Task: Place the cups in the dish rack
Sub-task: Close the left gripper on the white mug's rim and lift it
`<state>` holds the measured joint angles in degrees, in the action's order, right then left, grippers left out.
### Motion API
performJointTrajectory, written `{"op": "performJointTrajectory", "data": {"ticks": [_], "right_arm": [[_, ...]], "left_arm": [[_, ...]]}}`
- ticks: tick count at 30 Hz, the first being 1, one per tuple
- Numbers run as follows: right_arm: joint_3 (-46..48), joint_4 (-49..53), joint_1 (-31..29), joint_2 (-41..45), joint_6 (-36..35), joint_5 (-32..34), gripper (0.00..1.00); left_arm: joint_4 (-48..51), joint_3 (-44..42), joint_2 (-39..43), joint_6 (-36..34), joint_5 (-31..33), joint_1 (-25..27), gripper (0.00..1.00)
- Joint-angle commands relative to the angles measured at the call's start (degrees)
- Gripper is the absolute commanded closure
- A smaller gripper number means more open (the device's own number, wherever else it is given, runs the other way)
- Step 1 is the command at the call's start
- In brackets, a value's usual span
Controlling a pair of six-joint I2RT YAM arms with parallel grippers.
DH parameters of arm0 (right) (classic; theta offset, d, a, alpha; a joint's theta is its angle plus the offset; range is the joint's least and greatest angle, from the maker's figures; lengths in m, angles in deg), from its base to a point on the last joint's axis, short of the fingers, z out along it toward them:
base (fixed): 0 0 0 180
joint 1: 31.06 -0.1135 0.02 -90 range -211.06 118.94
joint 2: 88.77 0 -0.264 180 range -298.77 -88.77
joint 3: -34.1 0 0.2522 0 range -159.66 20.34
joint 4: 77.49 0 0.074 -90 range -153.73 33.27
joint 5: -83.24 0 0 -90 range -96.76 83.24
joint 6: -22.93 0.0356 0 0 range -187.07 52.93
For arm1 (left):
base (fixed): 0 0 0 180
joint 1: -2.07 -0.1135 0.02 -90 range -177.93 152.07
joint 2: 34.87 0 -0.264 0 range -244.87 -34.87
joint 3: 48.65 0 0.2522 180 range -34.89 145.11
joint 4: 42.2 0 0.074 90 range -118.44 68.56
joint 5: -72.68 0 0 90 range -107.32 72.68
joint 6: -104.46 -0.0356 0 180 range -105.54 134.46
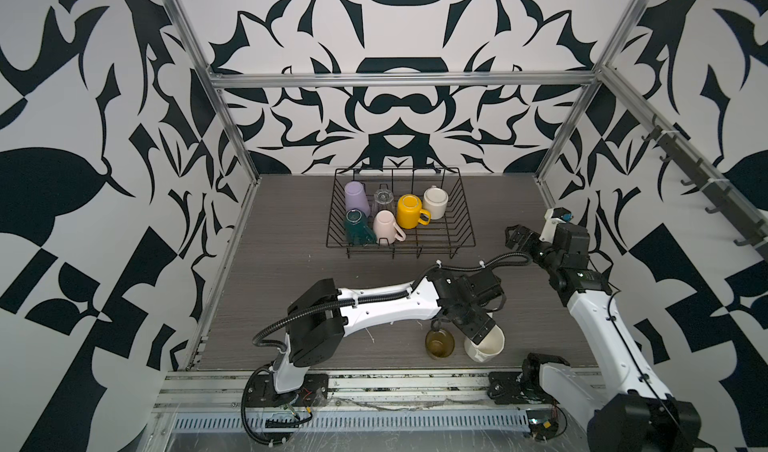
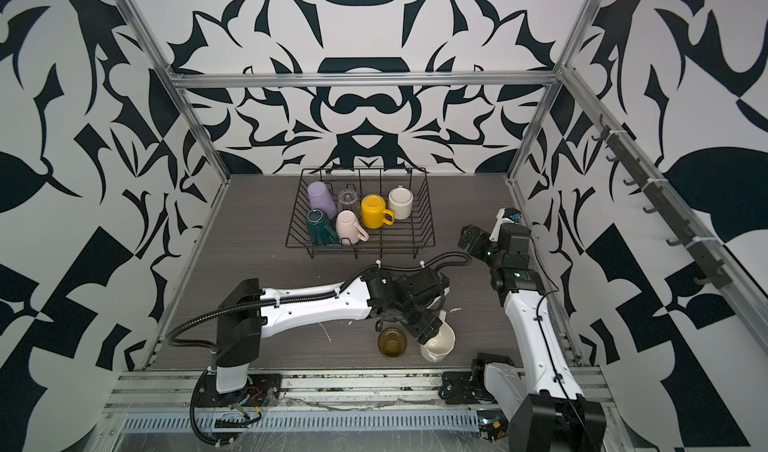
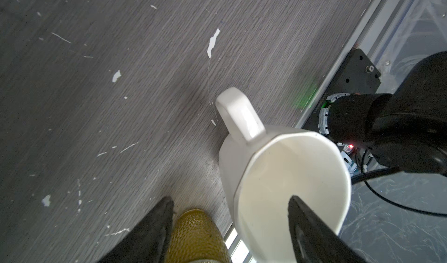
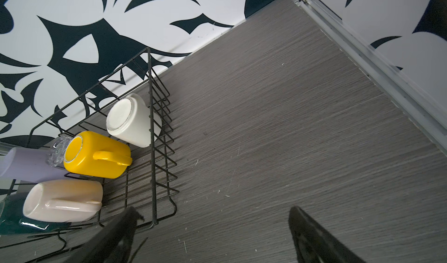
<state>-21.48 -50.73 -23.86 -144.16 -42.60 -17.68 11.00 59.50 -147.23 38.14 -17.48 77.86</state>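
At the table's (image 1: 291, 304) front the left gripper (image 3: 231, 201), angled down, hides part of the mug's (image 1: 488, 348) rim, jaws apart astride its wall beside the glass (image 1: 435, 344); farther back the right gripper (image 4: 214, 211) hangs open by the rack's (image 1: 461, 221) corner.

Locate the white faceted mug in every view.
In a top view: white faceted mug right of the olive glass, under the left claw.
In a top view: same spot.
Left wrist: close up, claw straddling its wall.
Right wrist: not in it.
Shared landmark: the olive glass beside it.
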Motion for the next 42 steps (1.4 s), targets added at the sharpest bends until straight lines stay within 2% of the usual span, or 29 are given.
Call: {"op": "performJointTrajectory", "data": {"ticks": [1, 13, 18, 34, 38, 42], "right_arm": [[0.32, -1.66, 0.33, 1.43, 0.54, -0.83, 0.00], [0.96, -1.74, 0.80, 2.29, 0.08, -1.37, 0.01], [0.02, -0.76, 1.14, 2.35, -0.65, -1.55, 0.00], [-0.01, -1.65, 1.50, 2.09, -0.32, -2.31, 0.01], [0.00, -1.83, 1.61, 2.05, -0.28, -2.40, 0.00], [0.08, -1.85, 1.76, 2.05, -0.12, -2.44, 0.00]], "left_arm": [[0.80, 1.96, -1.89, 1.34, 1.04, 0.32, 0.29], [2.20, 4.49, -4.27, 1.63, 1.20, 0.36, 0.42], [2.80, 5.30, -5.11, 1.64, 1.65, 0.32, 0.55], [4.26, 5.84, -5.86, 1.02, 1.35, 0.33, 0.61], [4.46, 5.84, -5.63, 0.84, 1.66, 0.24, 0.70], [4.43, 5.45, -5.03, 0.49, 2.44, 0.24, 0.85]]}}
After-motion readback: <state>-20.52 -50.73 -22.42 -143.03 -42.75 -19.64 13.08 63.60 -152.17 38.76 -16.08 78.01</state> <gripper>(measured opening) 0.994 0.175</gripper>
